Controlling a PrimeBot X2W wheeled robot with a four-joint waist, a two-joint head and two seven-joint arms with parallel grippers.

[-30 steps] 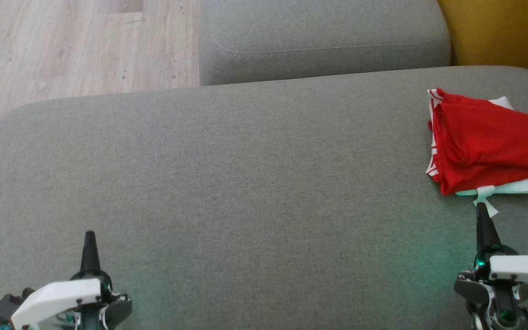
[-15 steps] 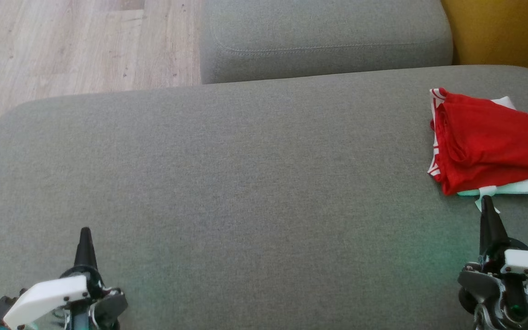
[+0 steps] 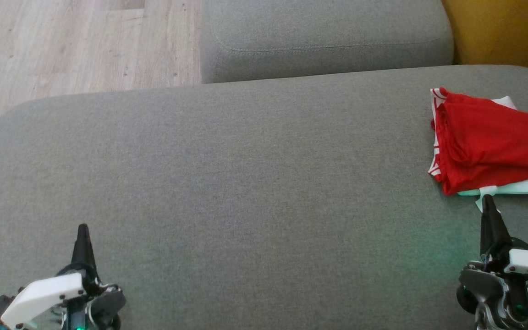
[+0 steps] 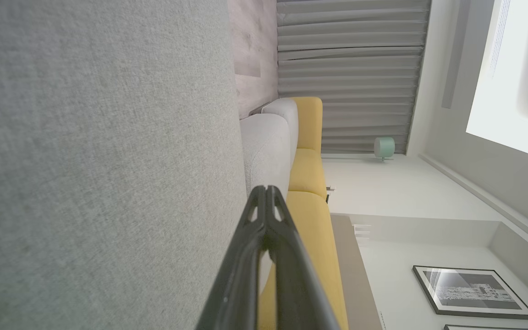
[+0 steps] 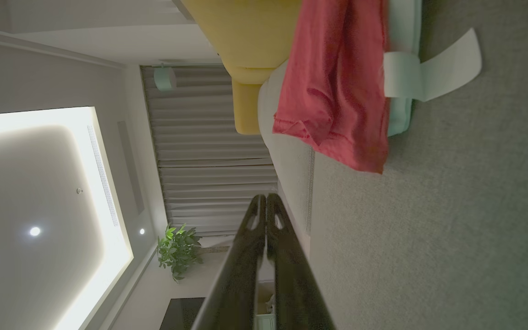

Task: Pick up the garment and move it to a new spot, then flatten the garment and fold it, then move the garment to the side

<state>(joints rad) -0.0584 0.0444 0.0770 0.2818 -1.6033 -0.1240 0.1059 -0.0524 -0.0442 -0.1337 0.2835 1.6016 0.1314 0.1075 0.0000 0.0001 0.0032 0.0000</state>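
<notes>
Both jaws closed, empty; folded red garment (image 3: 488,142) lies on grey cushion (image 3: 245,183)

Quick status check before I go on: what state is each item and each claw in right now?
garment: folded, lying at the right end of the grey cushion, held by nothing.
white strip: sticking out loose from the garment's near edge.
left claw: shut, empty.
right claw: shut, empty, tip near the white strip; contact unclear.
</notes>
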